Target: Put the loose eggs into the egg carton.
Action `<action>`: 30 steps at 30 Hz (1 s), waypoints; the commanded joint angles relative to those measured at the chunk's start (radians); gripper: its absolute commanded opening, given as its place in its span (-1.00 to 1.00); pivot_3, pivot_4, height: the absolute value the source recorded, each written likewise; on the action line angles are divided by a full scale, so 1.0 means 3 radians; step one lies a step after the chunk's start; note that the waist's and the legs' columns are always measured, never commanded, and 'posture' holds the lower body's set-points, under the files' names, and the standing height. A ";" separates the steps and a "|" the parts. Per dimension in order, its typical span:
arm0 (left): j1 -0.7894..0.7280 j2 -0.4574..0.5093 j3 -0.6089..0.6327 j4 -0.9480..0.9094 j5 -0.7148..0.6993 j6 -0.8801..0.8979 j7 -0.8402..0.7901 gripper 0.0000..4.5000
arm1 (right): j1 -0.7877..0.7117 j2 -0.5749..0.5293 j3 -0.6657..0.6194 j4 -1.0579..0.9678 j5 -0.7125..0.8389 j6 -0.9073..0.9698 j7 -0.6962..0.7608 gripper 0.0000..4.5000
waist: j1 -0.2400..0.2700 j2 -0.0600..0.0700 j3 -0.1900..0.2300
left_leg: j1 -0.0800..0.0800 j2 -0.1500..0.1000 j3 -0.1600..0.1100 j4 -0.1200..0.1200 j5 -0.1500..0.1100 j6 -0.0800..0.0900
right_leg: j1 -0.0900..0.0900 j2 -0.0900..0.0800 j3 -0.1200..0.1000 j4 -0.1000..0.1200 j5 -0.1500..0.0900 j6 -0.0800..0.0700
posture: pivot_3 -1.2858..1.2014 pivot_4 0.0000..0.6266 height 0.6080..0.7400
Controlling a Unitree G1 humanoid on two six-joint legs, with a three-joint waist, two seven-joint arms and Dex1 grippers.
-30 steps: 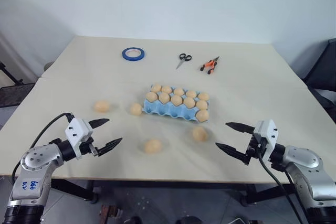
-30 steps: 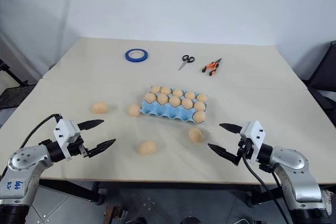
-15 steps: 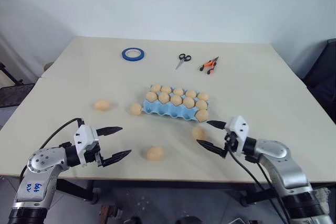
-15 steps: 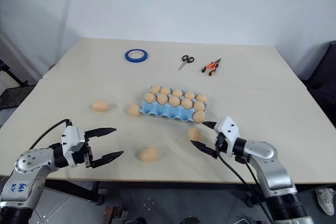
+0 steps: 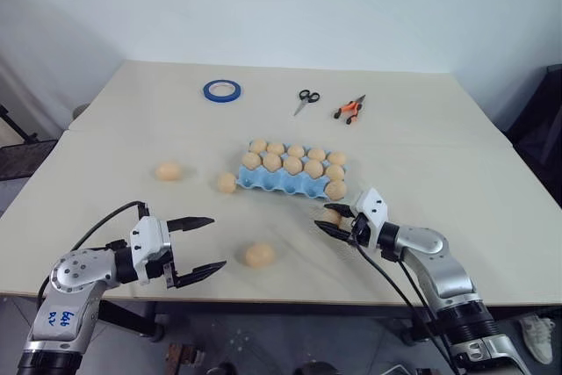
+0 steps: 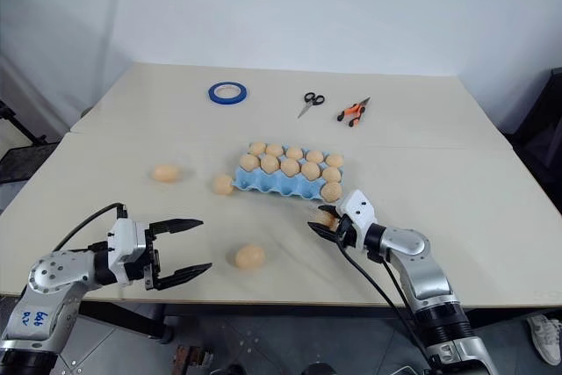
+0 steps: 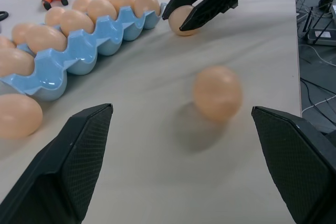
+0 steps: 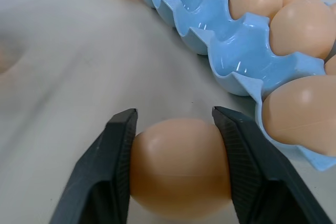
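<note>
Pale beige rectangular table: held every item listed below.

Light blue moulded egg carton, lidless: lay near the table's centre. Its back cups were filled with tan-orange eggs and one more sat in the right-end cup of the front row; the remaining front cups were bare.

Right gripper, two black fingers on a silver arm: at about 5 o'clock from the carton, just off its front right corner, low over the tabletop. The fingers were pinched on either side of one matte tan-orange loose egg, which sat just beside the carton's end cup.

Left gripper, black fingers on a silver arm: at about 7 o'clock from the carton, near the table's front edge, fingers spread wide and holding nothing.

Loose egg: on the table at about 6 o'clock from the carton, just right of the left gripper's tips, apart from them.

Loose egg: at 9 o'clock, just beside the carton's left end.

Loose egg: farther out at 9 o'clock, well apart from the carton.

Blue tape ring: flat, at about 11 o'clock, far side of the table.

Black-handled scissors: at 12 o'clock.

Orange-handled pliers: at 1 o'clock, just right of the scissors.
</note>
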 commanded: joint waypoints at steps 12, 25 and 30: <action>0.0021 -0.0137 0.0162 -0.0050 -0.0038 0.0008 0.0434 1.00 | -0.0513 0.0129 -0.0221 -0.0042 0.0239 0.0115 -0.0128 -0.19 | -0.0027 0.0001 0.0001 | 0.0000 0.0002 0.0002 0.0005 0.0000 0.0000 | -0.0003 0.0002 0.0000 0.0011 0.0000 0.0000 | 0.03 -0.52 1.00; 0.0099 -0.0193 0.0163 -0.0163 -0.0050 0.0064 0.0660 1.00 | -0.1355 0.0456 -0.0136 0.1446 -0.0164 -0.0521 -0.0335 0.39 | -0.0068 0.0001 0.0001 | -0.0001 0.0002 0.0002 0.0018 0.0000 0.0002 | -0.0004 0.0001 -0.0002 0.0021 0.0000 0.0000 | 0.03 -0.52 1.00; 0.0135 -0.0186 0.0184 -0.0168 -0.0082 0.0088 0.0691 1.00 | -0.1223 0.0442 -0.0184 0.1056 0.0028 -0.0455 -0.0098 0.98 | -0.0092 0.0002 0.0001 | -0.0001 0.0003 0.0003 0.0018 0.0000 0.0002 | -0.0005 0.0002 -0.0003 0.0026 0.0000 0.0000 | 0.03 -0.52 1.00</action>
